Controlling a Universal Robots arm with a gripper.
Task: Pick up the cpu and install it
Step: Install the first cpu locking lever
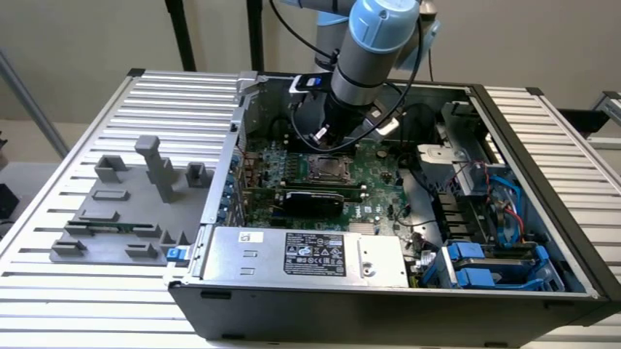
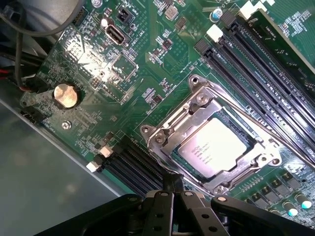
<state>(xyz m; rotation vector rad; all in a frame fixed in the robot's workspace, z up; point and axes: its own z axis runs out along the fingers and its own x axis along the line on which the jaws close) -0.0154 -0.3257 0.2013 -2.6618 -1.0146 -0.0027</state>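
An exterior camera looks down from high at the near side onto an open computer case [image 1: 543,218] on a slatted table [image 1: 87,291], the arm [image 1: 374,43] reaching in from the far side; the wrist camera looks close and steeply down on the motherboard [image 2: 98,64], both views sharing the framed socket [image 2: 216,147]

we see the cpu [image 2: 212,147] lying flat in its socket, pale silver top up, with faint print on it. a shiny metal frame [image 2: 197,101] rings the socket, screws at its corners. around it spreads the green circuit board [image 2: 147,59], with long black memory slots [image 2: 256,64] running beside the socket and more black slots [image 2: 133,167] by the board's edge. a round coin battery [image 2: 65,95] sits well apart from the chip. the black gripper [image 2: 172,189] hangs just beside the frame, its fingers closed together, holding nothing.
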